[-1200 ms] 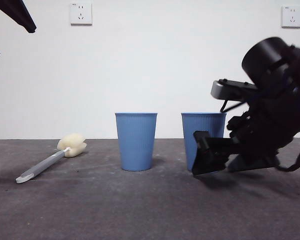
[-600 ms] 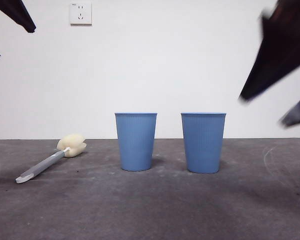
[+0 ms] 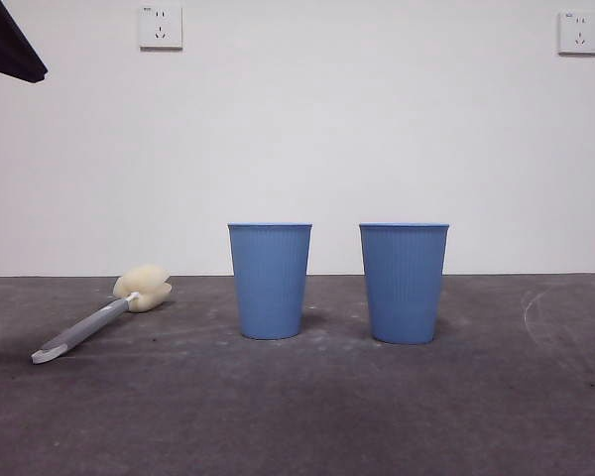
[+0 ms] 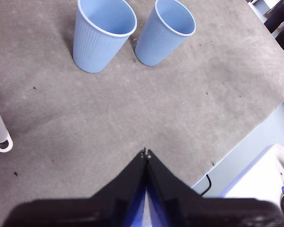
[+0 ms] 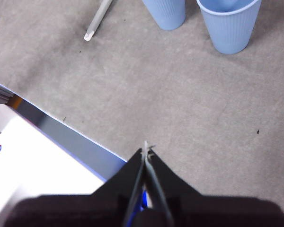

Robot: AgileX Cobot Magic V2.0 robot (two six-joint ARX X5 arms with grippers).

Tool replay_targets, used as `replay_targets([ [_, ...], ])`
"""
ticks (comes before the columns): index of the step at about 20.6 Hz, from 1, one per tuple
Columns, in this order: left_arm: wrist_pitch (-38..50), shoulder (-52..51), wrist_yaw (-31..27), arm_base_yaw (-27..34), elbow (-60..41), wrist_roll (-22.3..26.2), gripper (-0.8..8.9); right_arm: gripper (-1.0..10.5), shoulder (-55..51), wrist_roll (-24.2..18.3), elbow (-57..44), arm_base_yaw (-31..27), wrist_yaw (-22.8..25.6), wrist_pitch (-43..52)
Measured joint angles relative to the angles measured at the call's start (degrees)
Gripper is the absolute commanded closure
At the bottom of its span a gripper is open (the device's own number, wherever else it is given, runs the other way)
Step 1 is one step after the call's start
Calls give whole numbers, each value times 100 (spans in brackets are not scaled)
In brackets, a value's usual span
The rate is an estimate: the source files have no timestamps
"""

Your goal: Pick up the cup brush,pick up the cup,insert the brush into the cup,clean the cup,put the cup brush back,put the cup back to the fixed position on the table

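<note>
On the table (image 3: 297, 416) both cups (image 3: 270, 281) stand upright, brush (image 3: 99, 319) lying apart; both grippers (image 4: 145, 152) (image 5: 146, 147) hover pinched empty, so the task looks finished.

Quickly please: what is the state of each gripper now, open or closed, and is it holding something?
Left gripper: closed, holding nothing, above the table.
Right gripper: closed, holding nothing, above the table.

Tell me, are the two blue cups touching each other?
Apart. The front view shows a strip of white wall and table between the left cup and the right cup; the left wrist view shows the same gap.
</note>
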Motion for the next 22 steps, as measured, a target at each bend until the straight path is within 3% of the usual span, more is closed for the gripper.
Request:
replay_targets([
  [9, 0, 0, -15, 0, 0, 0, 817, 946, 50, 28, 50, 0, 970, -22],
  [12, 181, 0, -210, 2, 0, 238, 817, 946, 103, 28, 50, 0, 1338, -26],
  [18, 2127, -212, -1864, 142, -22, 1808, 817, 946, 186, 31, 50, 0, 1943, -94],
  [22, 3484, -914, -1727, 997, -328, 2612, 817, 946, 232, 28, 50, 0, 2000, -192],
])
